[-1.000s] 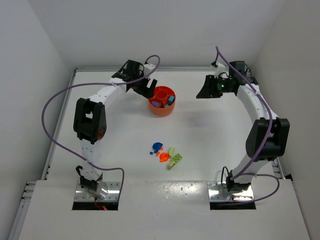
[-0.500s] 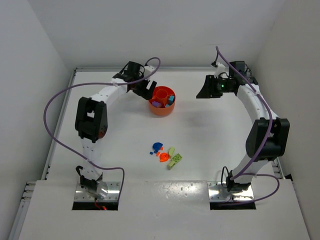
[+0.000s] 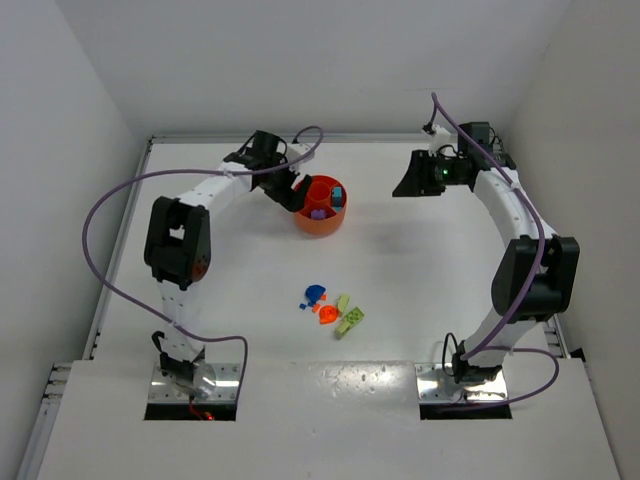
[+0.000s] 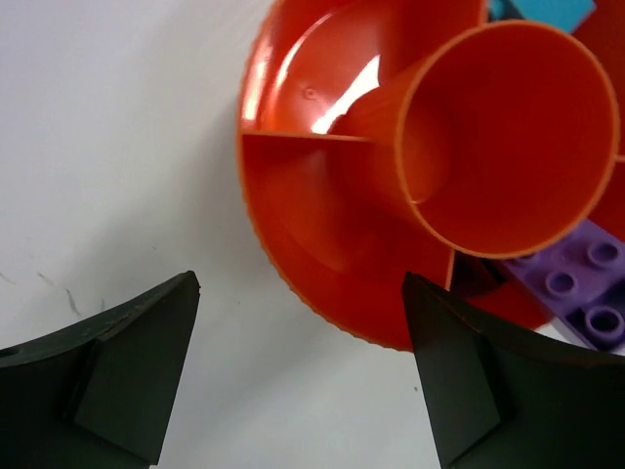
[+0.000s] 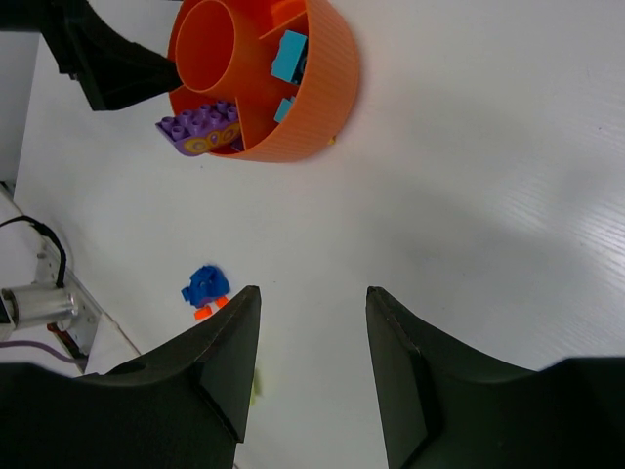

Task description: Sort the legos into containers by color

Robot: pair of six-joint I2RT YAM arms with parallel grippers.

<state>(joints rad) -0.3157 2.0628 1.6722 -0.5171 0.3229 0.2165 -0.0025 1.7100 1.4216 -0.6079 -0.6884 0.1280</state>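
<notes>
The round orange tray [image 3: 322, 222] stands at the back centre of the table. It holds a purple brick [image 3: 319, 212] and teal pieces [image 3: 338, 192] in its wedges. My left gripper [image 3: 285, 190] is open and empty at the tray's left rim. In the left wrist view the tray's rim [image 4: 293, 264] lies just ahead of the gripper [image 4: 303, 371], with the central cup [image 4: 508, 147] and purple brick [image 4: 576, 293] beyond. Blue [image 3: 314, 294], orange [image 3: 326, 313] and yellow-green [image 3: 350, 320] legos lie loose mid-table. My right gripper [image 3: 410, 185] is open and empty, well right of the tray [image 5: 312, 107].
White walls close in the table at the back and both sides. The right wrist view shows the blue lego [image 5: 205, 285] and the left gripper's fingers [image 5: 107, 68] beside the tray. The arm bases stand at the near edge.
My left gripper has moved down and toward the front, up against the tray's left rim. The tray has shifted and turned a little. The right arm has not moved.
</notes>
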